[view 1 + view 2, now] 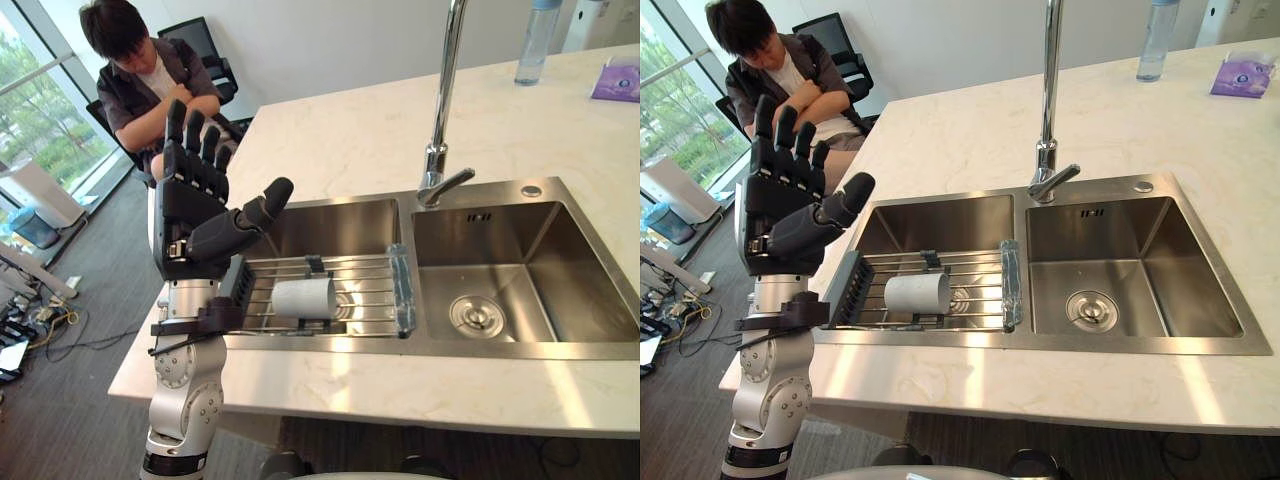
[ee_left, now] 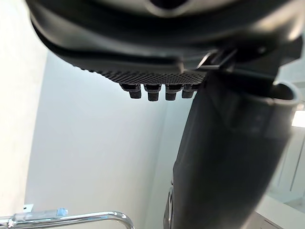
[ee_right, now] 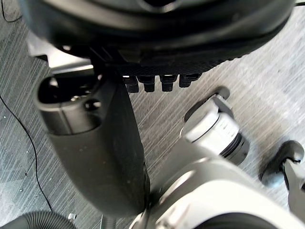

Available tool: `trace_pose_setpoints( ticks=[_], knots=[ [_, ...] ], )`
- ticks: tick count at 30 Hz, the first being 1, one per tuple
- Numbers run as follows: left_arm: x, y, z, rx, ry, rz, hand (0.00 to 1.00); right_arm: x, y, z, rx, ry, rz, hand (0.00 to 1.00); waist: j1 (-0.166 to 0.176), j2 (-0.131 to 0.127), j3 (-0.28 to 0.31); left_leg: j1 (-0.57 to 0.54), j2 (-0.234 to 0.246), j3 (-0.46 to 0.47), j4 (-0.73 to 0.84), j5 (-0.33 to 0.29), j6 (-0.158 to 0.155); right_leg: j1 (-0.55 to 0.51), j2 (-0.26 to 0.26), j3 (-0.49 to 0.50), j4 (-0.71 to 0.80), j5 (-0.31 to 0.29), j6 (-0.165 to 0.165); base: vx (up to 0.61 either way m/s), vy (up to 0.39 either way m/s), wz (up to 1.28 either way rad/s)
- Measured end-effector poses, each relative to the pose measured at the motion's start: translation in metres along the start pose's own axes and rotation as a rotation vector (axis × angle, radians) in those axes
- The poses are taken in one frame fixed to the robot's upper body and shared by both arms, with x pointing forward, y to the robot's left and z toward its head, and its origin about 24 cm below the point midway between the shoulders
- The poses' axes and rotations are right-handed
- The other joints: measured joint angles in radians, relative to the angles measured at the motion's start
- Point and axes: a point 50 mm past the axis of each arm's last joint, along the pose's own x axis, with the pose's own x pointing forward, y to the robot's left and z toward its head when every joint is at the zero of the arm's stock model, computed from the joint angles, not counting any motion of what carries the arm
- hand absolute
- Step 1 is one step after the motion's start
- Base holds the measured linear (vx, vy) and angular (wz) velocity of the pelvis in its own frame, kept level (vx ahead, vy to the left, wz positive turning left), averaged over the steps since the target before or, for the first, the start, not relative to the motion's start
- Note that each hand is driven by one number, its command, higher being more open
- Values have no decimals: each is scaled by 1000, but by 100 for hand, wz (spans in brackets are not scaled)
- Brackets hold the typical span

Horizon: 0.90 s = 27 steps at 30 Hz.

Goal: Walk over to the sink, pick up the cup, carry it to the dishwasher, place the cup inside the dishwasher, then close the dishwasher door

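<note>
White cup [image 1: 304, 298] on rack [image 1: 366, 268], L hand [image 1: 192, 212] splayed

Daylight pours in from the tall window [image 1: 35, 110] left of the double stainless-steel sink [image 1: 560, 300]. The pale marbled surface [image 1: 340, 140] beyond the sink is evenly bright. Soft glare patches lie along its near edge, and the basins' far walls sit in shade.

It looks like an office kitchen: a pale stone counter [image 1: 350, 130] with a steel sink [image 1: 585, 265] and tall tap [image 1: 445, 100], a person [image 1: 150, 75] seated by an office chair [image 1: 195, 38], big windows [image 1: 30, 90], and cables [image 1: 45, 320] strewn on the floor.
</note>
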Motion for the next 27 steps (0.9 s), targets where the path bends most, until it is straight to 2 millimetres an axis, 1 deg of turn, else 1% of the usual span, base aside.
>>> trace_pose_setpoints(
  ticks=[1,2,3,4,5,7,8,10,11,12,13,14,15,17,18,19,20,21,23,24,25,27],
  knots=[
    [2,-2,-1,-12,1,-8,100,-1,1,-2,16,-4,-1,100,-7,2,-15,30,-22,0,-98,21,-9,5,-7,-11,-33,9,11,118,68,35],
    [3,-4,-3,-20,14,-20,100,-2,1,-5,58,-10,-9,100,-9,7,-21,58,-33,-1,-174,34,-15,8,-7,-21,-53,15,18,105,76,32],
    [3,-5,-5,-21,25,-23,100,-2,0,-5,71,-9,-13,100,-9,8,-22,72,-37,-1,-204,40,-16,12,-6,-25,-62,18,20,64,66,18],
    [3,-5,-9,-21,46,-28,100,-3,-1,-8,77,-4,-20,100,-9,7,-23,88,-41,-1,-240,49,-24,18,-5,-29,-74,23,23,52,74,12],
    [1,-4,-17,-14,96,-29,100,-3,-2,-8,82,-6,-25,100,-9,9,-28,102,-45,-6,-279,53,-27,23,-1,-36,-94,33,29,46,70,9],
    [-1,-1,-27,-11,156,-18,100,-3,-2,-8,79,-8,-27,100,-12,9,-29,104,-47,-10,-303,54,-27,22,2,-42,-110,44,34,10,85,8],
    [-4,3,-39,-4,221,1,100,-3,-3,-8,74,-7,-34,100,-11,10,-31,104,-48,-11,-322,54,-27,23,6,-46,-133,60,39,-17,74,5],
    [-8,8,-49,5,287,12,100,-3,-4,-9,71,-5,-42,100,-11,9,-30,104,-46,-14,-338,54,-27,30,13,-49,-161,83,45,-40,75,4],
    [-14,14,-60,28,360,7,100,-3,-4,-10,69,0,-51,100,-11,10,-31,106,-44,-18,-350,54,-27,45,21,-54,-202,109,47,-66,88,6],
    [-18,18,-65,43,404,-5,100,-3,-4,-11,67,2,-54,100,-11,7,-29,107,-43,-22,-357,54,-27,52,26,-57,-222,123,50,-70,69,6],
    [-22,19,-67,57,431,-12,100,-3,-4,-11,65,4,-54,100,-11,6,-28,106,-42,-26,-360,54,-27,54,28,-58,-233,132,50,-98,51,3],
    [-32,22,-71,108,493,-50,100,-3,-4,-12,53,6,-54,100,-10,2,-25,105,-40,-38,-370,54,-26,59,35,-61,-259,152,52,-103,48,5],
    [-37,23,-73,137,531,-83,100,-3,-4,-11,51,1,-54,100,-9,2,-25,104,-38,-43,-377,53,-25,63,39,-65,-273,163,52,-133,58,8],
    [-44,23,-76,183,576,-137,100,-3,-4,-10,49,-2,-50,100,-9,5,-24,103,-34,-53,-386,47,-15,70,47,-75,-297,176,53,-115,48,15],
    [-48,23,-78,226,609,-181,100,-2,-4,-9,45,-4,-41,100,-8,5,-23,101,-31,-64,-392,41,-1,78,55,-83,-316,188,54,-130,52,15],
    [-52,26,-77,278,631,-216,100,-2,-2,-9,33,-6,-21,100,-7,1,-20,99,-33,-66,-391,41,4,88,57,-86,-339,200,60,-148,57,11],
    [-54,29,-77,344,646,-243,100,-2,0,-7,21,-15,-1,100,-6,2,-21,91,-35,-68,-391,39,3,90,58,-90,-359,210,54,-120,42,5],
    [-54,31,-76,383,651,-262,100,-1,1,-5,14,-18,8,100,-7,3,-21,86,-37,-70,-392,38,7,90,58,-93,-368,217,54,-101,35,6],
    [-52,35,-70,518,651,-324,100,0,3,-3,-4,-21,30,100,-9,5,-22,75,-42,-88,-395,41,11,94,58,-107,-393,233,54,-67,22,11],
    [-52,35,-69,530,649,-331,100,0,3,-3,-6,-20,30,100,-9,5,-22,75,-43,-91,-396,41,11,95,58,-108,-395,234,54,-28,6,10],
    [-51,36,-67,578,642,-354,100,0,3,-3,-17,-19,34,100,-9,5,-22,75,-44,-94,-399,41,10,95,59,-110,-396,234,55,3,-2,3],
    [-48,36,-62,647,628,-402,100,0,3,-2,-34,-19,40,100,-9,4,-22,75,-43,-96,-405,44,10,95,62,-110,-402,241,64,28,-8,0]
  ],
)
